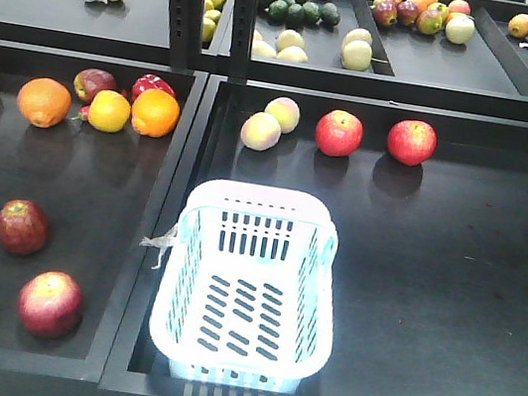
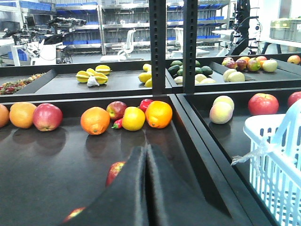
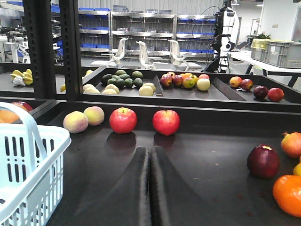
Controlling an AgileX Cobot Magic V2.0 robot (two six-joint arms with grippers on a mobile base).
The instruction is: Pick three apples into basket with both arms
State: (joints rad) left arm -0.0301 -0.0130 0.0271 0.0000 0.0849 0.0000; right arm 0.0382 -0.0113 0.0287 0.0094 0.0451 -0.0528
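Two black shelf trays sit side by side in the front view. The left tray (image 1: 99, 222) carries the fruit that matters, and the right tray (image 1: 426, 314) carries the basket (image 1: 261, 201). The basket stands empty, its long axis running 12 to 6 o'clock and its left wall just beside the divider between the trays. The left tool (image 2: 146, 150) has its two black fingers pressed flat together with nothing between them. The right tool (image 3: 150, 151) is likewise closed on nothing, aimed toward 12 o'clock over bare tray. The three apples (image 1: 22, 226) all lie in the left tray, between 8 and 9 o'clock from the basket and well apart from it, none yet inside. So the move turns on side, and the left arm looks the nearer one. In its wrist view the closest apple (image 2: 115, 170) peeks out at about 8 o'clock of the fingertips, partly hidden behind the left finger. Being round, it offers no preferred grasp axis. My judgement is that the tool must first spread, then shift toward that side and descend.
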